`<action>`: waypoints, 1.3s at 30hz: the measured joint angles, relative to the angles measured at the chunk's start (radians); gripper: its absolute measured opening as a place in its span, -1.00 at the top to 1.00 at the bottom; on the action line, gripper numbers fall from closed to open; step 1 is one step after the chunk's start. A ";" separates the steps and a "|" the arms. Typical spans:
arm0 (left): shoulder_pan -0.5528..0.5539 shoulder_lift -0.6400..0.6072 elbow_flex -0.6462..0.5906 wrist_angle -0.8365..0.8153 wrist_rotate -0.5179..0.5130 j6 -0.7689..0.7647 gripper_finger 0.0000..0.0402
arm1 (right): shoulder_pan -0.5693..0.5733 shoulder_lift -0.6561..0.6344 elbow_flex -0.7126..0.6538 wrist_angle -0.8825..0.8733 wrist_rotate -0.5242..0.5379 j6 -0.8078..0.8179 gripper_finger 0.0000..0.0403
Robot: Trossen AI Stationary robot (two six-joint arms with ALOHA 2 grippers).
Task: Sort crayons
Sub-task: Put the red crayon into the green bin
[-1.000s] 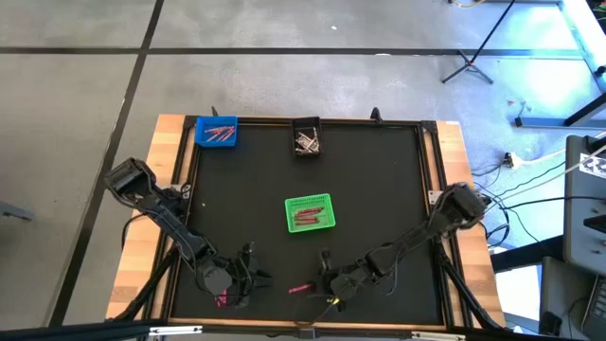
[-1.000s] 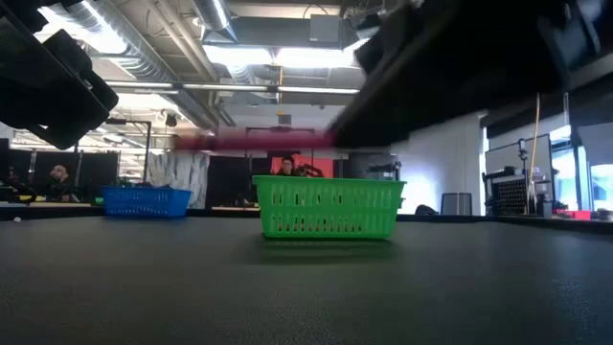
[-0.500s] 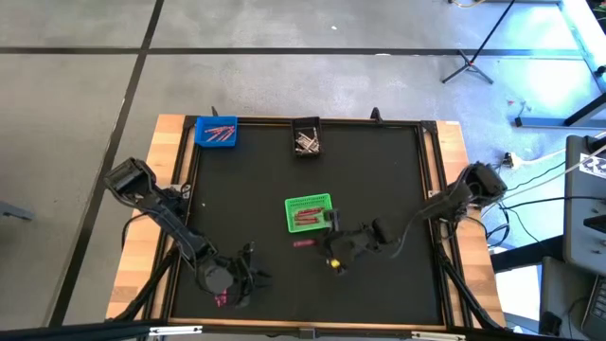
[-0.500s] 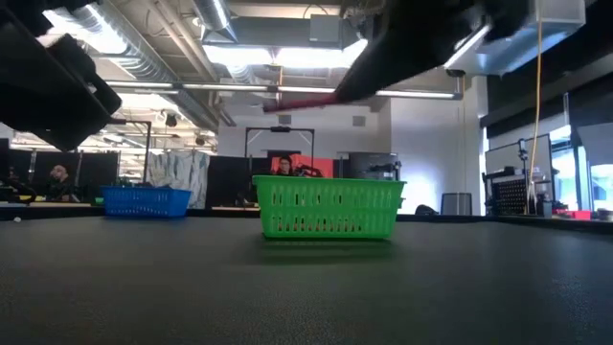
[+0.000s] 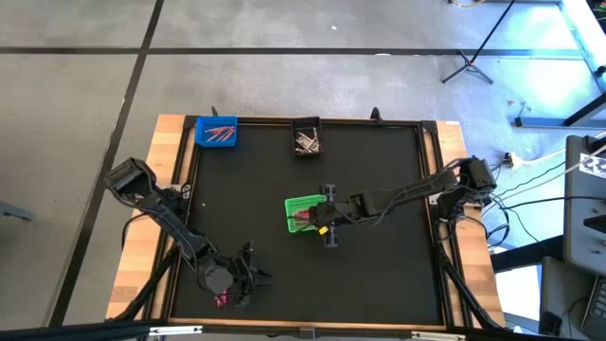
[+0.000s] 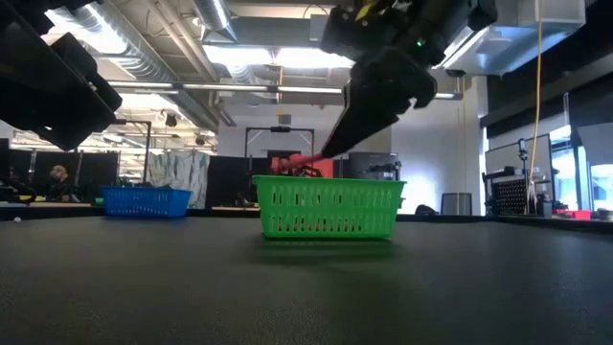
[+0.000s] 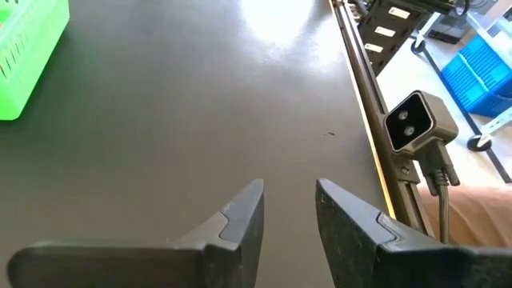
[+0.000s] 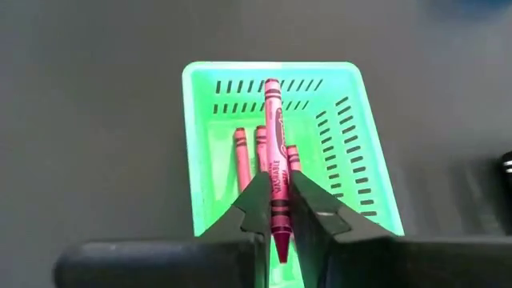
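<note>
While the right gripper (image 8: pixel 276 210) pinches a red crayon (image 8: pixel 276 168) above the green bin (image 8: pixel 202 144), tilted release could miss

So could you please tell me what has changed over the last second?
The right gripper, shut on a red crayon, carried it from the table's near edge up over the green bin, where it now hangs above the crayons already inside. The left gripper stayed open at the near left; the blue bin and black bin did not move.
</note>
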State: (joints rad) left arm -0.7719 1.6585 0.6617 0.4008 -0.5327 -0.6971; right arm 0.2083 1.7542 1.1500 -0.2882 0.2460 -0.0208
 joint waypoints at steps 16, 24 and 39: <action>-0.017 -0.073 0.030 -0.116 0.129 -0.088 0.50 | 0.073 -0.001 0.000 0.066 -0.003 0.041 0.15; -0.075 -0.176 0.065 -0.405 0.213 -0.394 0.52 | 0.208 0.004 0.000 0.299 -0.056 0.042 0.18; -0.220 -0.187 0.065 -0.638 0.499 -1.090 0.52 | 0.315 0.122 0.002 0.417 -0.054 0.047 0.18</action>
State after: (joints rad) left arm -0.9918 1.4718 0.7265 -0.2377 -0.0334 -1.7869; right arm 0.5232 1.8766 1.1515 0.1289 0.1919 0.0264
